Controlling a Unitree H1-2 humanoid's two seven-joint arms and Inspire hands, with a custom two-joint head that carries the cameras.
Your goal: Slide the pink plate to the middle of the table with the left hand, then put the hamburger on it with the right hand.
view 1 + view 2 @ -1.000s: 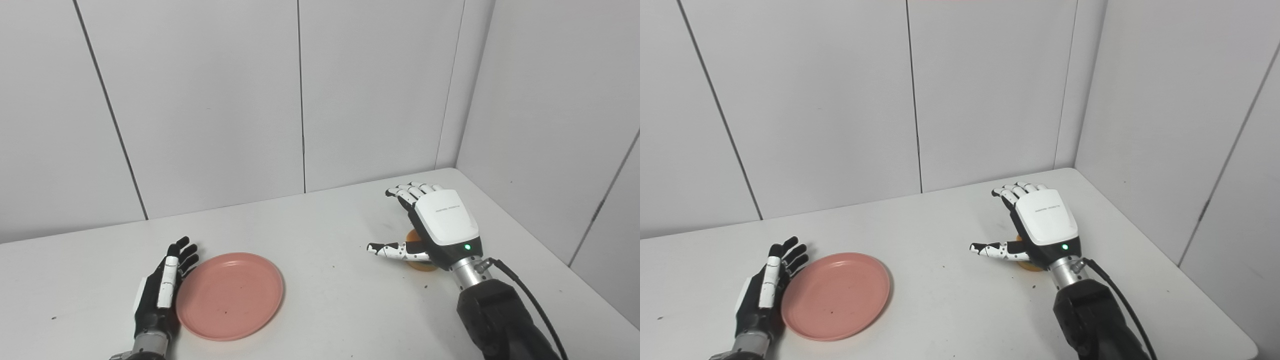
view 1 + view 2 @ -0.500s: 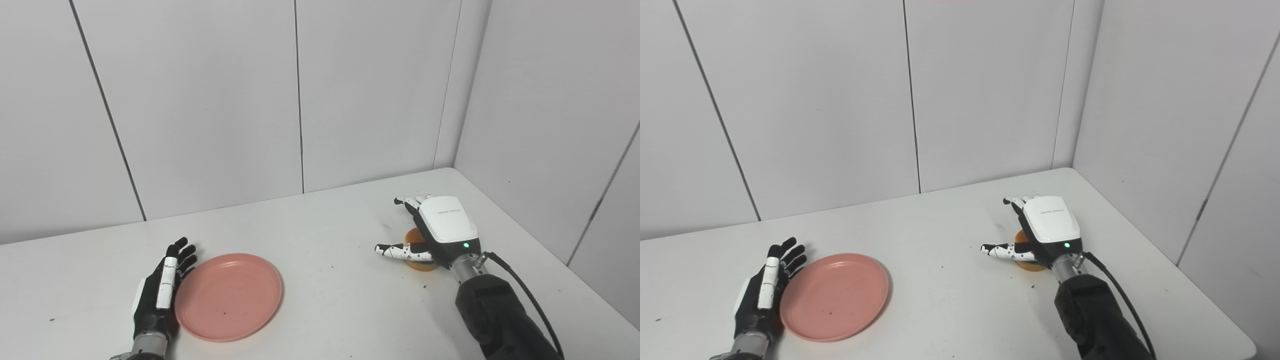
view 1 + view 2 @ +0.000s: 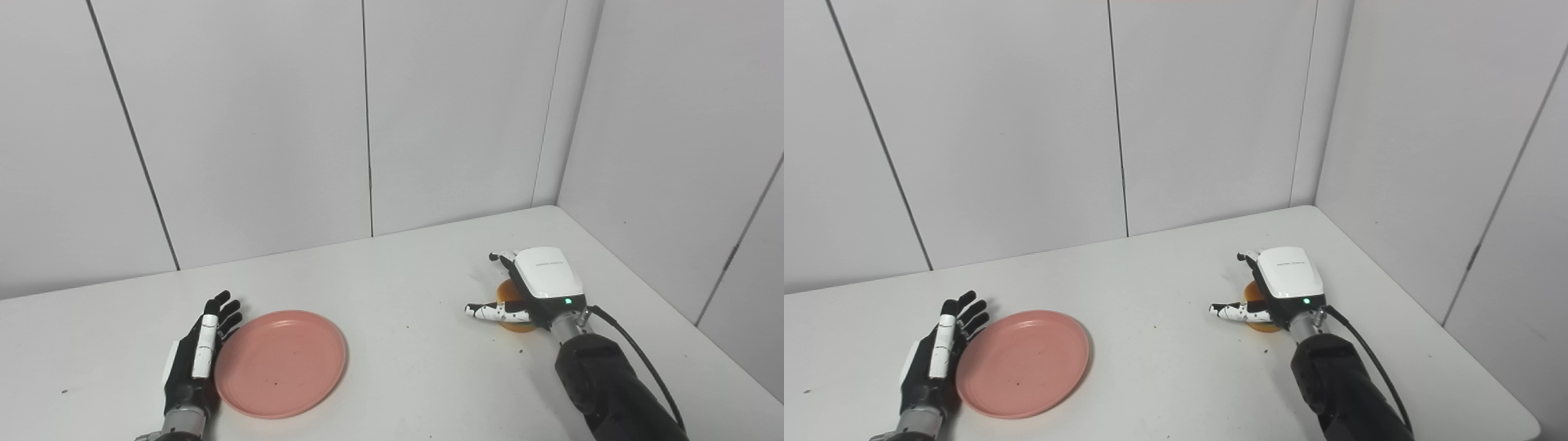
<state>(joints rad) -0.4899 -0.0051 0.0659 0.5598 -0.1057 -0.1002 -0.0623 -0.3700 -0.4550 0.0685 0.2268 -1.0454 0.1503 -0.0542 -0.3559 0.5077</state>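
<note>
The pink plate [image 3: 280, 362] lies flat on the white table [image 3: 398, 275], left of the middle. My left hand [image 3: 199, 355] rests on its edge against the plate's left rim, open, with the fingers straight and pointing away. The hamburger [image 3: 507, 292] sits on the table at the right, mostly hidden under my right hand [image 3: 542, 283]. That hand is low over it, fingers curled down behind its far side. The thumb [image 3: 490, 312] sticks out to the left along the near side. The hamburger still rests on the table.
Grey wall panels close the table at the back and on the right, meeting in a corner behind the right hand. The table's right edge [image 3: 1476, 367] runs close to the right arm. Small dark specks dot the tabletop.
My right hand has come down onto the hamburger and its fingers have curled from stretched out to bent over the far side. The left hand and the plate have not moved.
</note>
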